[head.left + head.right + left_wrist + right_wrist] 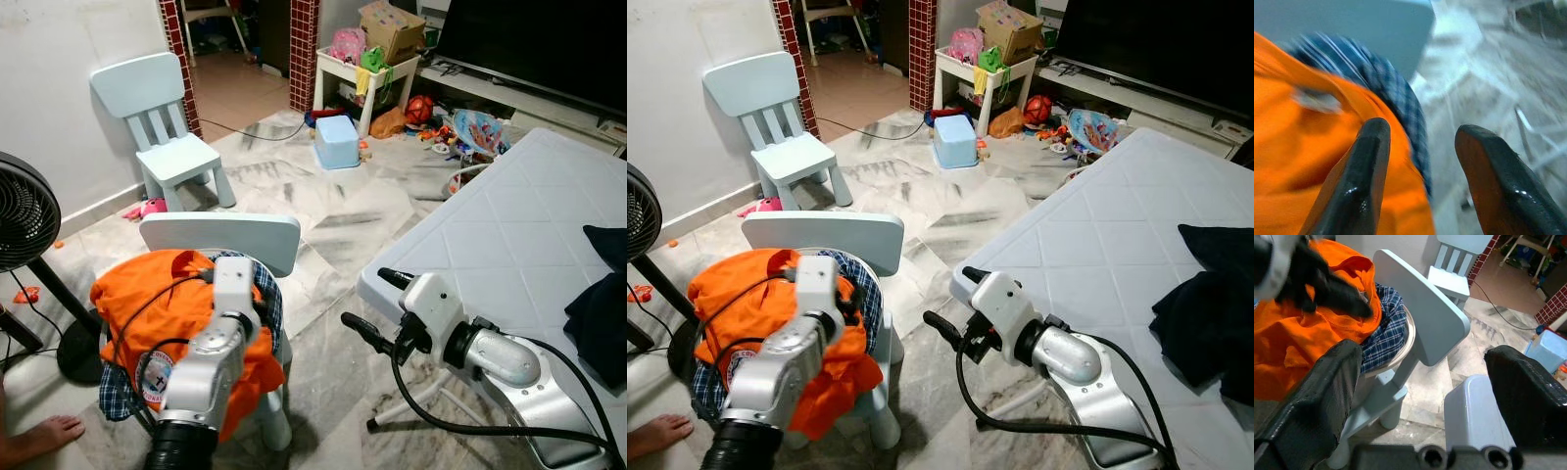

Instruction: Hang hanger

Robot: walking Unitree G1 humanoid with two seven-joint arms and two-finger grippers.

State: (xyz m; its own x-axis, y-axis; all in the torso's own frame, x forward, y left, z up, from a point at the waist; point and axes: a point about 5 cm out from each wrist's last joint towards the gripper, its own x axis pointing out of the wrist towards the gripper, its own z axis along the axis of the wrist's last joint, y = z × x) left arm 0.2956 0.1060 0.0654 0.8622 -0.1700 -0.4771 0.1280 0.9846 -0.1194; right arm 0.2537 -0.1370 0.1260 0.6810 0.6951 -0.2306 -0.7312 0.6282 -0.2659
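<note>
Here, lower left of the head view: the left gripper (1418,166) is down over an orange shirt (147,304) heaped on a pale blue chair (230,240), fingers spread apart with nothing between them; one fingertip (1371,134) lies against or just above the orange cloth, which of the two cannot be told. A blue check cloth (1386,93) lies under the shirt and hangs over the seat edge. No hanger can be made out in the heap. Lower centre: the right gripper (377,304) is held in the air between the chair and a white table (490,235), fingers wide apart, empty, touching nothing. A dark garment (600,304) lies at the table's right edge. Far left, a black fan (24,215). Upper left, a second chair (162,122) by the wall. Bottom left corner, a person's bare foot (39,436).
</note>
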